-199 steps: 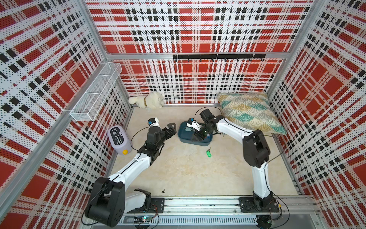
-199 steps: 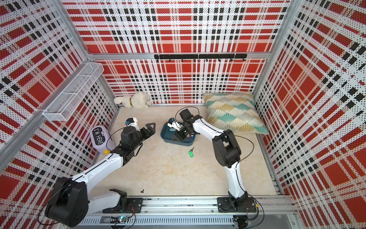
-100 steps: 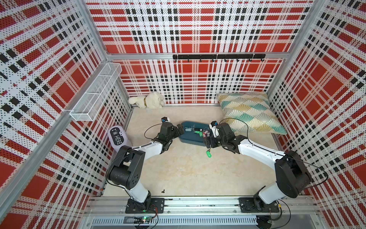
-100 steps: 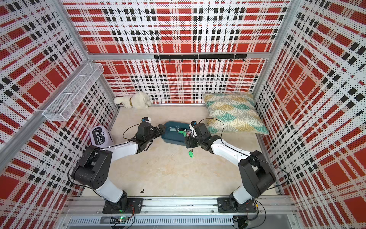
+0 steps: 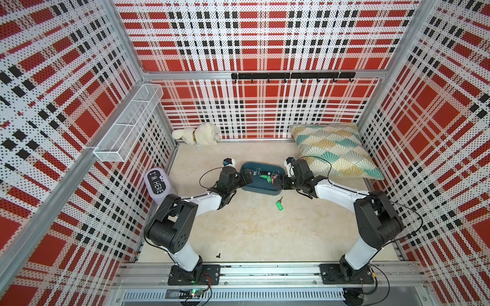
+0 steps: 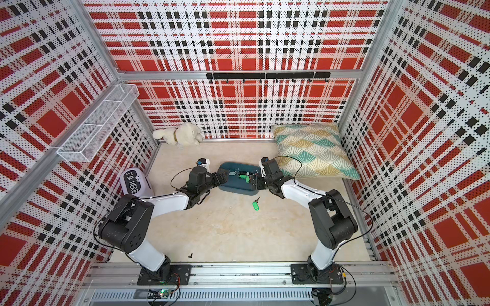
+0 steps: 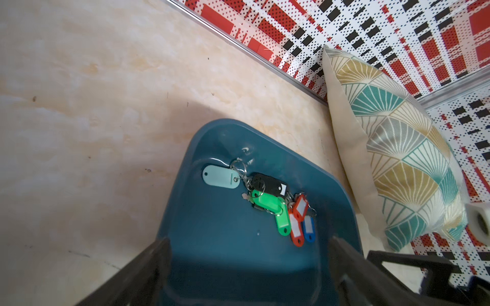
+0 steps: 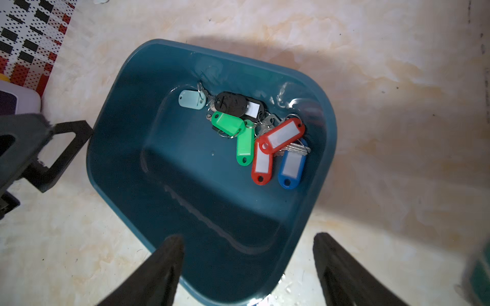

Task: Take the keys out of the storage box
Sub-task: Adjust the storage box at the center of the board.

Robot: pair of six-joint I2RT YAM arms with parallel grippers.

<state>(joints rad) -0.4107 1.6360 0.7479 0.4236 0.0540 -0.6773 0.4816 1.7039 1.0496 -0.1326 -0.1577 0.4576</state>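
The dark teal storage box lies on the beige floor between my two arms. Inside it the keys form a heap with pale teal, black, green, red and blue tags. One more key with a green tag lies on the floor in front of the box. My left gripper is open at the box's left end, over its rim. My right gripper is open at the right end, straddling a corner. Neither holds anything.
A patterned pillow lies right of the box, close behind my right arm. A white plush toy sits at the back wall. The lavender "I'M HERE" container is at the left wall under a white wire basket. A black hook rail hangs high.
My left arm has come lower. The left gripper has come to the box's left end. The right gripper has left the box's inside for its right end and stands wider. The green-tagged floor key stayed put.
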